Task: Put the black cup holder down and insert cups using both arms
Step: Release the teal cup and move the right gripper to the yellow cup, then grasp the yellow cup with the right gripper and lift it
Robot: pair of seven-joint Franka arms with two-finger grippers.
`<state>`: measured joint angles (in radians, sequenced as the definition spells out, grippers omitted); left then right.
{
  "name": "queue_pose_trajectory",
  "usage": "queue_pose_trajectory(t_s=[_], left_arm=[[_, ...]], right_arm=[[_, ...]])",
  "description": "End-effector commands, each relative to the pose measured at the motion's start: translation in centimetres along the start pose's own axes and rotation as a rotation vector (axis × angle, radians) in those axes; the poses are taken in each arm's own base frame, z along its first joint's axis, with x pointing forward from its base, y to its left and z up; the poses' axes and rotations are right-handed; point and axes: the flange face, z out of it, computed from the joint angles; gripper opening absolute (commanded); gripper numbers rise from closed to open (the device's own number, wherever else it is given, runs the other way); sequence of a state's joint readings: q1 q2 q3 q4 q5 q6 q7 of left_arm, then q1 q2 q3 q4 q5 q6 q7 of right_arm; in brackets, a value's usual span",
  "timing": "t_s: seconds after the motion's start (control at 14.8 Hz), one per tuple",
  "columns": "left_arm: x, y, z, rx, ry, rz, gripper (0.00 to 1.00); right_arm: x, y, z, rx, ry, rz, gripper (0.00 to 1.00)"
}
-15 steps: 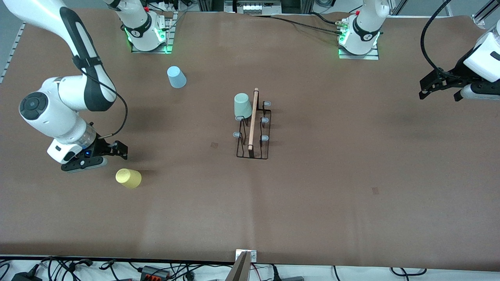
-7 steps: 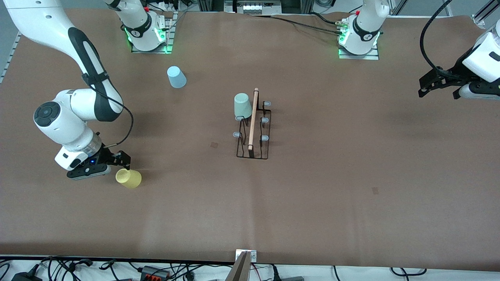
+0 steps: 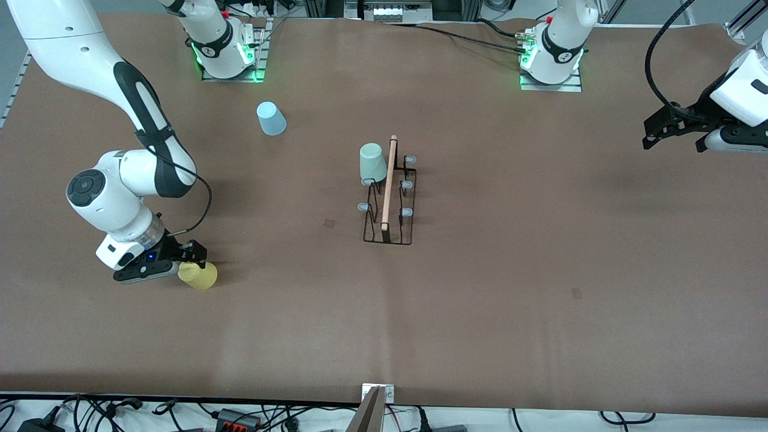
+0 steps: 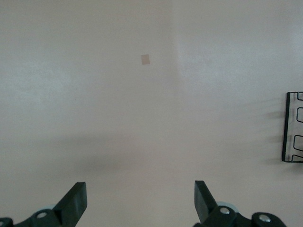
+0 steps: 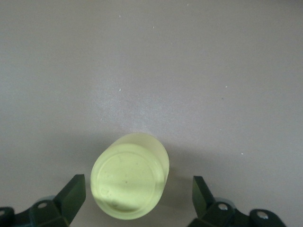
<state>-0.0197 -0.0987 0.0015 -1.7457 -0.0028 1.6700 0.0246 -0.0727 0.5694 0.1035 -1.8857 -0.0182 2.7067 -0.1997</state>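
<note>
Poised low over the yellow cup (image 3: pixel 201 276) toward the right arm's end of the table (image 3: pixel 480 312), nearer the front edge than the rack: right gripper (image 3: pixel 193 255), fingers spread wide on either side of the cup with no grip yet. Parked mid-table: black cup holder (image 3: pixel 389 201), mint cup (image 3: pixel 372 162) already on a prong, blue cup (image 3: pixel 271 118) near the right arm's base. Waiting over the left arm's end: left gripper (image 3: pixel 675 127), fingers likewise apart; likely light, smooth, thin-walled plastic, best squeezed gently across its tapered sides.
</note>
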Motion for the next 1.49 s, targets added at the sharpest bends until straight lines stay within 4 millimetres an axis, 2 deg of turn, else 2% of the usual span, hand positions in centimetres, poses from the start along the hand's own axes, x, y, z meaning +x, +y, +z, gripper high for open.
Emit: queue_pose_trajectory(t_s=[0.0, 0.34, 0.41, 0.47, 0.68, 0.75, 0.81, 0.95, 1.08, 1.15, 1.29, 1.42], left_arm=[[0.2, -0.1, -0.6, 0.015, -0.005, 0.014, 1.00], [0.1, -0.1, -0.5, 0.008, -0.017, 0.015, 1.00], [0.1, -0.1, -0.6, 0.007, -0.016, 0.014, 1.00], [0.1, -0.1, -0.5, 0.007, -0.017, 0.014, 1.00], [0.1, 0.1, -0.5, 0.005, -0.019, 0.017, 1.00], [0.1, 0.3, -0.5, 0.005, -0.019, 0.019, 1.00], [0.1, 0.3, -0.5, 0.005, -0.020, 0.019, 1.00], [0.1, 0.3, -0.5, 0.005, -0.020, 0.019, 1.00], [0.1, 0.4, -0.5, 0.004, -0.020, 0.020, 1.00], [0.1, 0.4, -0.5, 0.004, -0.019, 0.020, 1.00], [0.1, 0.5, -0.8, 0.002, -0.014, 0.022, 1.00], [0.3, 0.5, -0.9, 0.002, -0.012, 0.023, 1.00]], right_arm=[[0.5, -0.1, 0.6, 0.002, 0.016, -0.015, 1.00], [0.6, -0.2, 0.8, -0.002, 0.028, -0.021, 1.00], [0.6, -0.2, 0.9, -0.001, 0.026, -0.021, 0.97], [0.6, -0.2, 0.9, -0.001, 0.026, -0.021, 0.77], [0.6, -0.4, 0.9, 0.000, 0.027, -0.024, 0.37], [0.7, -0.3, 0.8, -0.002, 0.028, -0.029, 0.28], [0.9, -0.3, 0.6, -0.005, 0.033, -0.045, 0.23], [2.1, -0.3, -0.7, -0.010, 0.054, -0.076, 0.18], [2.7, -1.0, -3.2, -0.007, 0.032, -0.079, 0.18], [3.1, -2.2, -4.8, 0.001, 0.011, -0.090, 0.18], [3.3, -3.7, -8.5, 0.009, -0.032, -0.007, 0.18], [3.4, -7.6, -11.7, 0.019, -0.095, 0.084, 0.18]])
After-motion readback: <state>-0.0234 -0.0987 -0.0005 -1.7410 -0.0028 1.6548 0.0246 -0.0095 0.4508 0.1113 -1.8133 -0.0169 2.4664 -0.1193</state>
